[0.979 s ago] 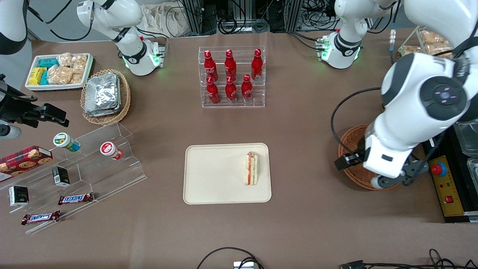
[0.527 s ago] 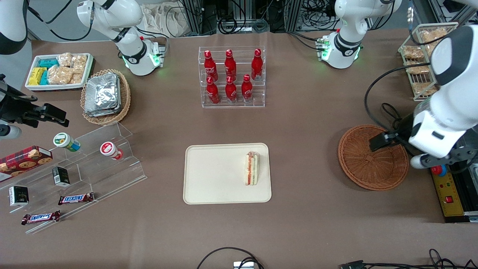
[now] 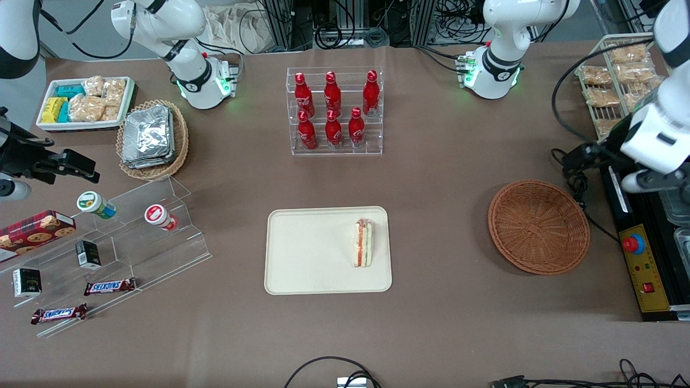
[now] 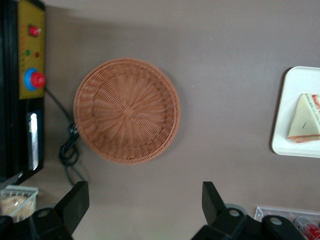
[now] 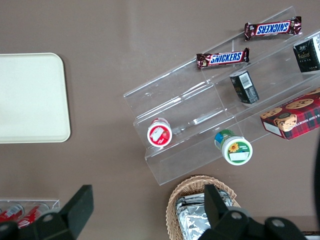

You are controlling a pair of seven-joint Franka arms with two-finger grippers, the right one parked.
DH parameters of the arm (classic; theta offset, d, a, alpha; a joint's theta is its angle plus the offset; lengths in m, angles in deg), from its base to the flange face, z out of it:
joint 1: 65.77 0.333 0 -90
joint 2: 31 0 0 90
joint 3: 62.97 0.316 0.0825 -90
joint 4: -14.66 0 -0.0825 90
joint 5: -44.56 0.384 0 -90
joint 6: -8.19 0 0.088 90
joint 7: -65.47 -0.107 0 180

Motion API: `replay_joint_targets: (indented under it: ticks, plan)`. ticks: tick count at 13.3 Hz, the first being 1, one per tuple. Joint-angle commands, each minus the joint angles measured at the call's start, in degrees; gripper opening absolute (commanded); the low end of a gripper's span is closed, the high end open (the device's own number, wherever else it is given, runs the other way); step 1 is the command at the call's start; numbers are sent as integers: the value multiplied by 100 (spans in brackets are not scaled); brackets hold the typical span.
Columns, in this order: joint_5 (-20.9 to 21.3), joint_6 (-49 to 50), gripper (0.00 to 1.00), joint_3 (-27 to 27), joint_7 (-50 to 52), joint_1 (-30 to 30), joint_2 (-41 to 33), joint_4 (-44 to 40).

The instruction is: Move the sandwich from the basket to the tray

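Sandwich [image 3: 363, 243] is already lying on the tray [image 3: 302, 253], at the end of the tray nearest the basket [image 3: 538, 227], filling stripes facing up at the front camera. The basket has nothing in it, so I'd call the job basically done.

The claw [image 4: 140, 212] is released, fingers spread wide with nothing between them, hanging high above the bench [image 3: 442, 178] a little farther from the front camera than the basket, at the working arm's end.

The step in hand looks like the retreat. To do it well I'd stay high, keep the fingers apart, and steer around the black cable [image 3: 579, 186] lying just beside the basket and the control box [image 3: 644, 269] with its red button next to it. No reason to go near the tray; the sandwich sits flat and fully inside the rim.

Counts, working out from the tray:
- 1 sandwich, 1 tray, 1 reddish basket
- 6 red bottles [image 3: 333, 108] in the clear rack farther from the front camera than the tray
- 2 Snickers bars [image 3: 109, 286] toward the parked arm's end
- 2 small round tubs [image 3: 160, 217] on the clear stepped stand there
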Motion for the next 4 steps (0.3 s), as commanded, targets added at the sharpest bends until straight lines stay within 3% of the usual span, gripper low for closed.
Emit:
replay_joint_targets:
  ticks: [1,4]
  plan:
    - [-85,204,100,195,-377,-42,-414,214]
    - [-84,213,100,248,-598,-42,-468,197]
